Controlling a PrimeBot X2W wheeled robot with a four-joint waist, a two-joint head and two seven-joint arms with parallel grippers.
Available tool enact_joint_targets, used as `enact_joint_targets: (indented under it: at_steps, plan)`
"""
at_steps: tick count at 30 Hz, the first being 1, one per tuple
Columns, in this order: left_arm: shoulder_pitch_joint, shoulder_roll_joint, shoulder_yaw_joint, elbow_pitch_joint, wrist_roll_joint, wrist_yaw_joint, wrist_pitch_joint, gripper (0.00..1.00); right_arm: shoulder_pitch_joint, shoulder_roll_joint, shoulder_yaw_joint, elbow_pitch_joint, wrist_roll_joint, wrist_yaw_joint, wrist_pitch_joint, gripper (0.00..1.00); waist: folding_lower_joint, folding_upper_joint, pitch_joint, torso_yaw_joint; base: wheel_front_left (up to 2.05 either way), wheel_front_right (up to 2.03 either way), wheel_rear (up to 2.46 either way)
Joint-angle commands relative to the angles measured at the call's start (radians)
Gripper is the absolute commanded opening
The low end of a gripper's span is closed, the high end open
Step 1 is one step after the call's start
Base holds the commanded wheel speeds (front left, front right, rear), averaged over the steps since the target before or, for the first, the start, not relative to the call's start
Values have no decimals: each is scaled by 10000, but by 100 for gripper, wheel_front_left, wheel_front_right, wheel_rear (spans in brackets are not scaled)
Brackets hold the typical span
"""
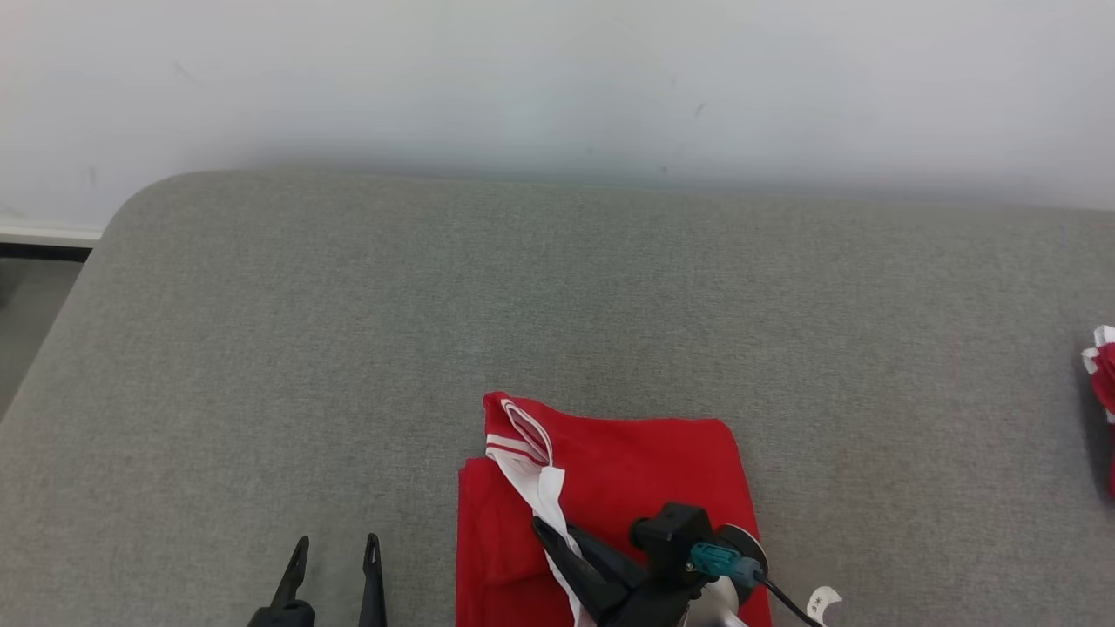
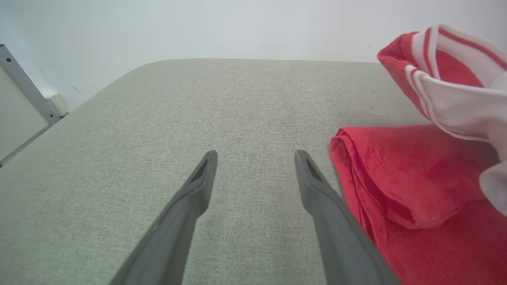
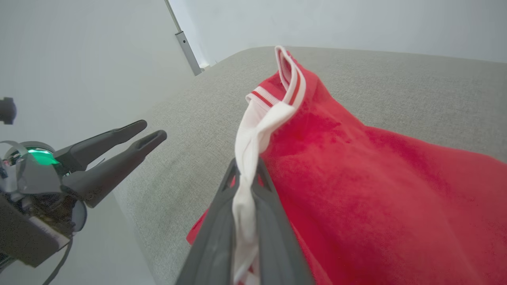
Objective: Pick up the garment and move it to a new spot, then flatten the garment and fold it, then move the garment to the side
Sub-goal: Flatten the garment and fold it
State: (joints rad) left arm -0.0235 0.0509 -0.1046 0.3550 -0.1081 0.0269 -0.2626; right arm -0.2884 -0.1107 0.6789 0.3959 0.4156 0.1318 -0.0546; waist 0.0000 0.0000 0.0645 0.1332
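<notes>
Firmly pressed together, the right gripper pinches the white striped trim of the red fabric garment. That edge is raised, while the rest lies folded on the grey upholstered surface, lower centre of the head view. At lower left, the left gripper hovers with fingers spread, just beside the garment. Another red-and-white cloth sits at the right edge.

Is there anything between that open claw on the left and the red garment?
Nothing: in the head view, just a bare strip of grey cushion separates the left gripper from the red garment.
</notes>
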Motion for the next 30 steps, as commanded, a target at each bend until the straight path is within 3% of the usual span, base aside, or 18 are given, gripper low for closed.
enact_joint_targets:
  at_steps: [1,7,8,9,10,11,12,17,23,30]
  plan:
    - [-114,-7,-25,20,-39,31,-27,100,-210,170,52,295,-19,-25,-133,0,0,0,116,392,0,0,0]
    - [-178,-9,-39,-6,-59,67,-27,100,-777,464,160,1353,14,-25,-620,0,0,0,207,524,0,0,0]
    - [-185,-9,-22,-14,-59,80,-27,100,-832,487,115,1498,35,-25,-715,11,0,0,216,510,0,0,0]
    - [-196,-9,-9,-24,-60,86,-27,100,-906,510,90,1630,28,-25,-833,32,0,0,228,485,0,0,0]
    - [-204,-9,-4,-35,-56,81,-27,100,-965,534,8,1767,66,-25,-965,90,0,0,235,453,0,0,0]
    - [-204,-9,-4,-35,-56,81,-27,100,-965,534,8,1767,66,-25,-965,90,0,0,235,453,0,0,0]
    - [-213,-9,2,-45,-52,100,-27,100,-1030,545,-87,1881,94,-26,-1125,100,0,0,247,408,0,0,0]
    - [-205,-7,104,-102,-9,147,-27,100,-1194,591,-832,2405,-58,-26,-1753,100,0,0,251,120,0,0,0]
    - [-173,-9,341,-193,122,115,-27,100,-974,606,-2482,2664,-561,-26,-2090,100,0,0,201,-275,0,0,0]
    - [-142,-6,675,-288,293,48,-27,100,-209,590,-4743,1628,-1887,-26,-2106,100,0,0,141,-679,0,0,0]
